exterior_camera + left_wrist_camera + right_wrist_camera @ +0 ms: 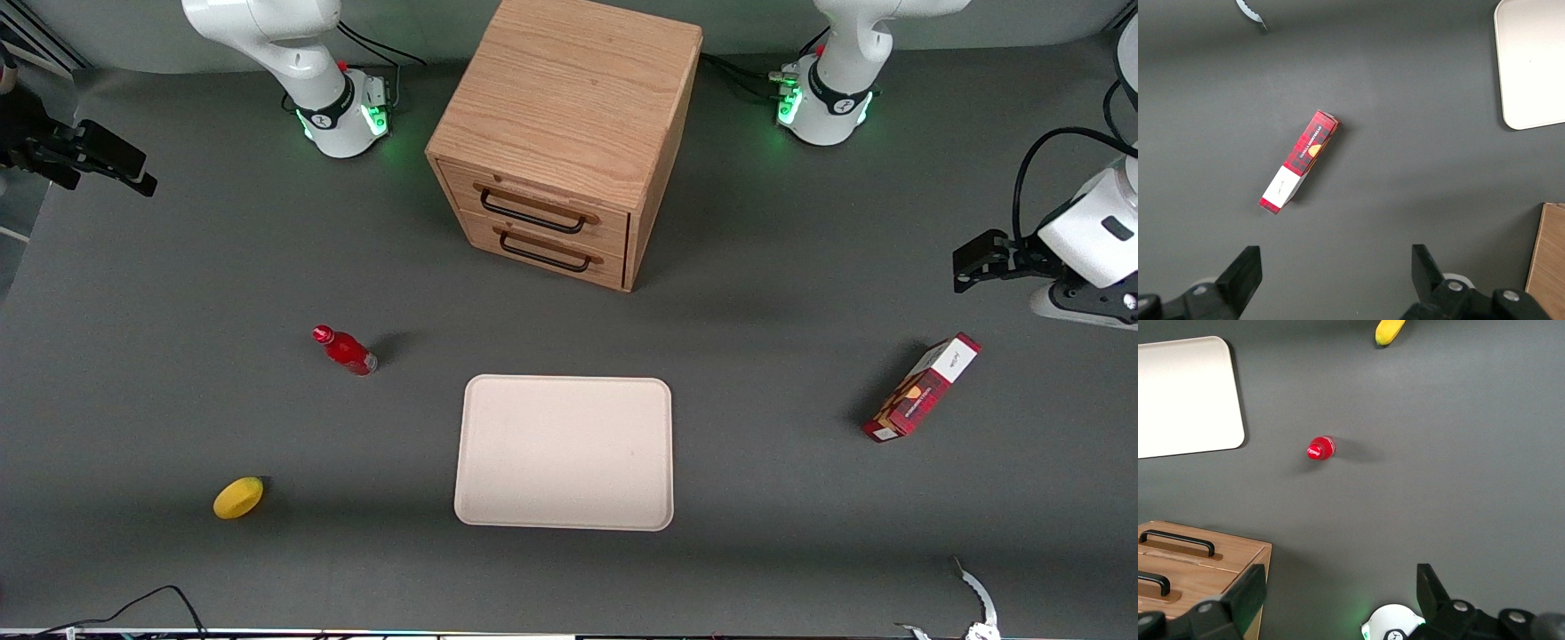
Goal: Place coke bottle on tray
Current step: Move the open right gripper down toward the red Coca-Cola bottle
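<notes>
The coke bottle (pixel 345 350), small and red with a red cap, stands upright on the grey table, a little farther from the front camera than the tray and toward the working arm's end. In the right wrist view I look down on its cap (pixel 1319 449). The cream-white tray (pixel 564 452) lies flat and bare, in front of the drawer cabinet; two corners of it show in the right wrist view (pixel 1185 397). My gripper (pixel 133 173) hangs high at the working arm's end of the table, well apart from the bottle. It (pixel 1338 587) is open and holds nothing.
A wooden two-drawer cabinet (pixel 569 133) stands farther from the front camera than the tray, both drawers shut. A yellow lemon (pixel 238 497) lies nearer the camera than the bottle. A red rectangular carton (pixel 922 388) lies toward the parked arm's end.
</notes>
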`<state>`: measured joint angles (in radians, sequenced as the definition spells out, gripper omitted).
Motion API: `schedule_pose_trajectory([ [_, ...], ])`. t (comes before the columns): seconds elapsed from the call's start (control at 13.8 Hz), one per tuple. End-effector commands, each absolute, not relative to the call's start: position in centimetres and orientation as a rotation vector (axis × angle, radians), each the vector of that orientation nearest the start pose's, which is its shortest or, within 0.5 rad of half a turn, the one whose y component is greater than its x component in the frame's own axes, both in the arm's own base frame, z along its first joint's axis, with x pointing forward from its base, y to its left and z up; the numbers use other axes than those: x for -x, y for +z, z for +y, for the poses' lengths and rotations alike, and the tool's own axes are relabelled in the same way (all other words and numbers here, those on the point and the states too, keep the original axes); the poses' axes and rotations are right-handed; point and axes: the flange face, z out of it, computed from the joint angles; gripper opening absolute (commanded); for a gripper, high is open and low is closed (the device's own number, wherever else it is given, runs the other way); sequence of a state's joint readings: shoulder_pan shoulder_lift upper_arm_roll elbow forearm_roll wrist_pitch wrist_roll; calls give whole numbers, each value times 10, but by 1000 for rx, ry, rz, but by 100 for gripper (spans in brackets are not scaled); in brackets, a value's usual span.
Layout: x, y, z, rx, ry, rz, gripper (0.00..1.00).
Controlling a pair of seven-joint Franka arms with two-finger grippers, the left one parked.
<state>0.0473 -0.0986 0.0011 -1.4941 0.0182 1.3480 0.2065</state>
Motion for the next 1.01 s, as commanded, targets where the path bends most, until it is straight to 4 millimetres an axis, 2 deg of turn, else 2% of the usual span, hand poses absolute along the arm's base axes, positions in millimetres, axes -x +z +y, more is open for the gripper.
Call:
schedule_pose_trajectory([
  [0.0, -497, 698, 29, 3129, 95, 215, 100],
  [0.14, -498, 696, 27, 3128, 105, 205, 100],
  [0.43, -495, 699, 39, 3131, 96, 166, 100],
  [0.58, -502, 685, 52, 3134, 129, 145, 100],
  [0.72, -531, 646, 74, 3139, 163, 134, 100],
  [0.94, -562, 555, 80, 3128, 115, 193, 100],
])
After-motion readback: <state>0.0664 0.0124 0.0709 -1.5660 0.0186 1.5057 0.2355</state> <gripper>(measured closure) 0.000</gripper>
